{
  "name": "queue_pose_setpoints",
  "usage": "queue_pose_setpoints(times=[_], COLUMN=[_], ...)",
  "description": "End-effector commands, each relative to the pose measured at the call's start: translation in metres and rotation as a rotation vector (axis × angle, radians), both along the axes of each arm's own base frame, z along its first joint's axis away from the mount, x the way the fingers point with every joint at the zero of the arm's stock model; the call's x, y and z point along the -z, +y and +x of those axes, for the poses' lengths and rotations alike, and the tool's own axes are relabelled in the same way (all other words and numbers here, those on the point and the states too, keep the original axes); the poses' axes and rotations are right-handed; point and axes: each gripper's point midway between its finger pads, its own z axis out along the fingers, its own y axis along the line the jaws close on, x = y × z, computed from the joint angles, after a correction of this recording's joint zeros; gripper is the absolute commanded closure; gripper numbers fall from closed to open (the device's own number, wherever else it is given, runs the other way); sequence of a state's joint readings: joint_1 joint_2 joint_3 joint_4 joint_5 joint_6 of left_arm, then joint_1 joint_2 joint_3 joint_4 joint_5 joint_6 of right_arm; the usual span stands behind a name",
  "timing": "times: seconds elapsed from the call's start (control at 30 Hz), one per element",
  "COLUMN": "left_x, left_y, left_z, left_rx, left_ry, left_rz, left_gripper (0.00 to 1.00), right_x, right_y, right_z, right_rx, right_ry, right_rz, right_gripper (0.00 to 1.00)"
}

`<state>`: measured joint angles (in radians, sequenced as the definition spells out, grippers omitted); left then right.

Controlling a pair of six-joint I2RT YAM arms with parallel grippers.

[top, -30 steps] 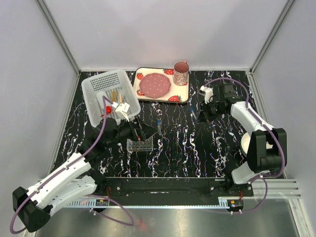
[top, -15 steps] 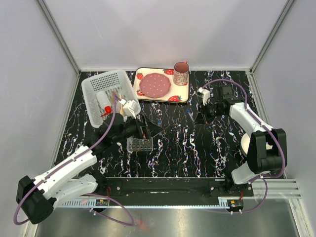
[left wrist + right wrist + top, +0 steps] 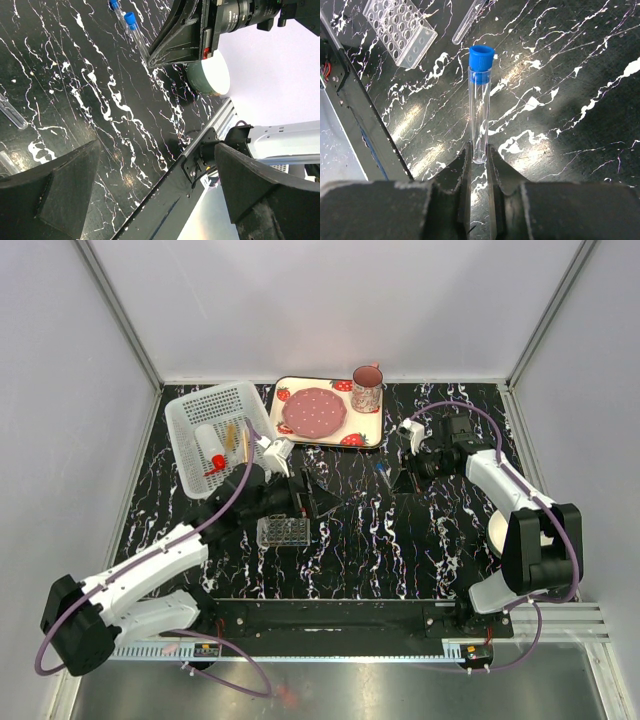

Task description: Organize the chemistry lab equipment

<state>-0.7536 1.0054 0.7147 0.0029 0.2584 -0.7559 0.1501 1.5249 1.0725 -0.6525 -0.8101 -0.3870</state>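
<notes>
Two blue-capped tubes, one rack, one bottle

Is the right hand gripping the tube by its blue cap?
No, the right hand pinches the tube at its clear end, opposite the blue cap.

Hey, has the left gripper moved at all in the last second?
Yes. The left gripper has swung to the right, away from the white basket, and now hangs open near the clear tube rack.
</notes>
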Motion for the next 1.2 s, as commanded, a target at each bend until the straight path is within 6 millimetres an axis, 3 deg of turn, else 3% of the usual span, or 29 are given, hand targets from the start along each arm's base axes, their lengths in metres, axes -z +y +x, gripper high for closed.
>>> queue_pose_setpoints(times=[0.0, 0.73, 1.17], left_x=[-0.037, -0.036, -0.033], left_y=[-0.015, -0.047, -0.067], left_z=[0.007, 0.019, 0.042], left_rx=[0.033, 0.066, 0.004], left_ry=[-0.094, -0.076, -0.004], left_rz=[-0.070, -0.062, -0.137], left_gripper=[0.01, 0.01, 0.01], right_x=[-0.018, -0.026, -0.030], right_y=[0.008, 0.014, 0.018], right_z=[-0.006, -0.014, -0.019], right_rx=[-0.044, -0.082, -0.097], right_ry=[-0.052, -0.051, -0.042], right_rz=[0.049, 0.097, 0.131], right_gripper=[0.95, 0.95, 0.95])
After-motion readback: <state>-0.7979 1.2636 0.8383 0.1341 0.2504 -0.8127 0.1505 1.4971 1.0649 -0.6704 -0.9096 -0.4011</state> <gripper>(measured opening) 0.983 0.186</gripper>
